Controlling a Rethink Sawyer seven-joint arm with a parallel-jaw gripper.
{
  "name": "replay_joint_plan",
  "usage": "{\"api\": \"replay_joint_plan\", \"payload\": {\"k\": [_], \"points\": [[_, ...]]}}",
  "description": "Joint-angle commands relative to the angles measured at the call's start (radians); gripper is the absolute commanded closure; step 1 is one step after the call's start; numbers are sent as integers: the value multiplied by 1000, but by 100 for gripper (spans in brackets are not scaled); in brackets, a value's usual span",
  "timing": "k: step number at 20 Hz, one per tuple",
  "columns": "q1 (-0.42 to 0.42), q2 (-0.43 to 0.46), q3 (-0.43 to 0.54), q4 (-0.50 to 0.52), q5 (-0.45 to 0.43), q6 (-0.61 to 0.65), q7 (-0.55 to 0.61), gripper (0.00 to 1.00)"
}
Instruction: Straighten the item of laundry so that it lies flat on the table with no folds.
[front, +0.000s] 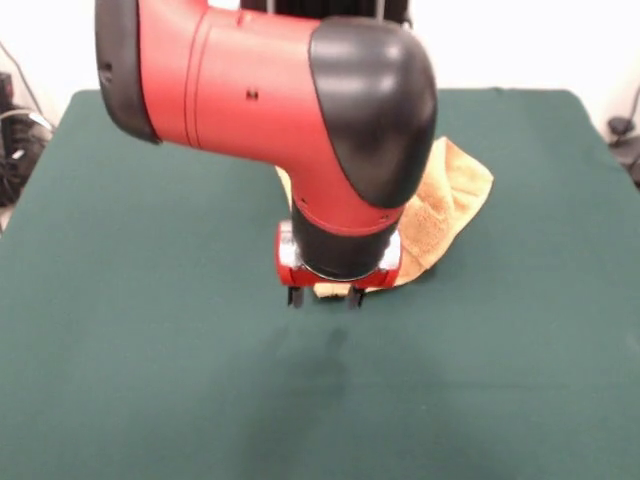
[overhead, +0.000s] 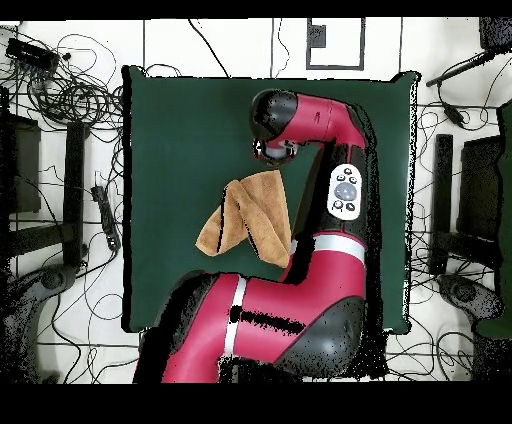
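Towel sits folded over itself on the green counter, nowhere near flat, so the straightening is all still to do. Gripper hangs low at the towel's near edge, fingers apart and empty, maybe lining up a corner.

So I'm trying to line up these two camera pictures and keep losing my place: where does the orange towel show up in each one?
Front view: the towel lies right of centre, partly hidden behind the arm, bunched with folds.
Overhead view: the towel lies near the middle of the green table, folded over itself, just left of the arm.
Shared landmark: the gripper, sitting at one end of the towel in both views.
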Motion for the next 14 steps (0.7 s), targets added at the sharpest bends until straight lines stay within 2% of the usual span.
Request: {"api": "replay_joint_plan", "payload": {"k": [1, 14], "points": [[32, 13, 64, -136, 24, 0, 171, 0], [29, 2, 66, -104, 25, 29, 170, 0]]}}
